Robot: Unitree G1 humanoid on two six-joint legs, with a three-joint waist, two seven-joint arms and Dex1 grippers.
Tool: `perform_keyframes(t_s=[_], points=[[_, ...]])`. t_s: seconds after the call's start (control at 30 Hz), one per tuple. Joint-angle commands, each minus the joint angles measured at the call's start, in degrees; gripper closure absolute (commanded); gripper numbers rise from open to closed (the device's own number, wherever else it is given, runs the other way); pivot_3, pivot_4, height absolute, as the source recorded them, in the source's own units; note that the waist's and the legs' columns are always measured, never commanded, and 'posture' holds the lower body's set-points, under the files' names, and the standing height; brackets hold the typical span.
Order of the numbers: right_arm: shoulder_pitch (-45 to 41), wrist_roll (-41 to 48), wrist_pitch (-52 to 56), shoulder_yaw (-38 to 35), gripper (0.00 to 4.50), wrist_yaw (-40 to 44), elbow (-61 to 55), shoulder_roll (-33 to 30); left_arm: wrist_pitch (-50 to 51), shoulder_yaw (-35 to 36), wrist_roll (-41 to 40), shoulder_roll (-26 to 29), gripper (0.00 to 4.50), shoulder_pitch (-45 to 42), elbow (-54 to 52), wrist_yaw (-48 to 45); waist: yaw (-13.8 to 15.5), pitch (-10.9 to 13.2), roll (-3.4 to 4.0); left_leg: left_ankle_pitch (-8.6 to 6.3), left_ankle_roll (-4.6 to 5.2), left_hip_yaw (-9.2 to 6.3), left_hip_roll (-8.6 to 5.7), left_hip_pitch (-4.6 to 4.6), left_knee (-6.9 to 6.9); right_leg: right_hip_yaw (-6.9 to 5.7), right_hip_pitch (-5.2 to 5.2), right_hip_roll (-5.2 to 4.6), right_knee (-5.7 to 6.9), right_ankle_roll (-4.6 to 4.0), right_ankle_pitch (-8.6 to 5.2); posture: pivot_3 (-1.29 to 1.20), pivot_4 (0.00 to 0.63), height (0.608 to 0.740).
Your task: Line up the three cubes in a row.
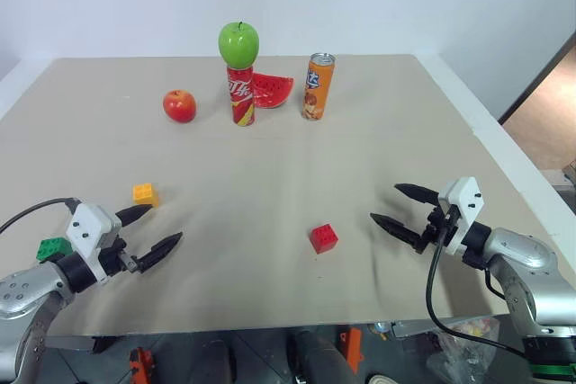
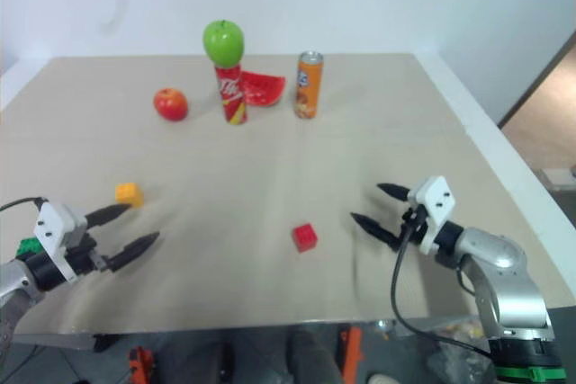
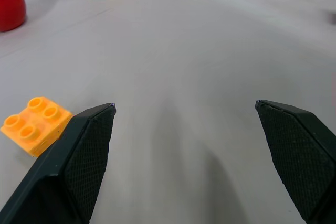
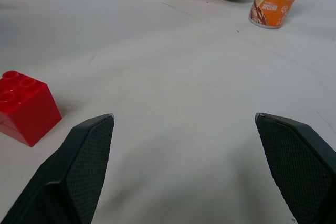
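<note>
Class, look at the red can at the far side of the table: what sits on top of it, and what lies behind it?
A green apple sits on top of the red can. Behind it lies a watermelon slice; the can covers the slice's left end.

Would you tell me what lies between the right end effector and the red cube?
Nothing: bare table separates the right end effector from the red cube, seen in the left eye view.

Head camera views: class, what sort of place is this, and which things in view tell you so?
Probably a robot test room or lab, not a home. A plain beige table stands against a bare white wall, holding staged props: toy bricks like the red cube, a green apple balanced on a red can.
</note>
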Motion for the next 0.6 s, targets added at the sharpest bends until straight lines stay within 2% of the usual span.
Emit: perform_keyframes(t_s=[0.03,0.23,0.43,0.6], points=[[-1.1,0.4,-1.1,-2.2,0.00,0.7,-0.1,-1.3,-1.8,2.6,-0.4,1.5,0.08,0.1,0.5,-1.3,0.0,0.0,0.00,0.00,0.00,-0.01,0.00,0.00,0.00,-0.01,0.00,0.00,0.00,0.00,0.00,0.00,0.150,0.740],[-1.3,0.8,-1.4,-1.8,0.00,1.5,-0.7,-1.3,-3.3,1.8,-0.1,2.1,0.08,0.1,-0.1,-2.8,0.0,0.0,0.00,0.00,0.00,0.00,0.01,0.00,0.00,-0.01,0.00,0.00,0.00,-0.03,-0.02,0.00,0.150,0.740],[1.7,4.0,2.8,4.2,0.00,4.2,-14.4,-0.5,-3.2,-6.4,-1.1,1.5,0.08,4.7,-10.3,-6.6,0.0,0.0,0.01,-0.04,0.00,0.02,0.04,-0.01,-0.04,0.02,-0.03,-0.01,0.00,0.07,0.03,0.00,0.150,0.740],[-0.9,3.7,3.7,9.3,0.00,6.7,-16.4,-0.4,-1.6,-12.7,-1.0,3.0,0.08,4.0,-13.1,-9.1,0.0,0.0,0.01,-0.03,0.01,-0.02,0.06,0.02,0.01,-0.02,0.01,0.02,0.01,-0.09,-0.05,0.00,0.150,0.740]])
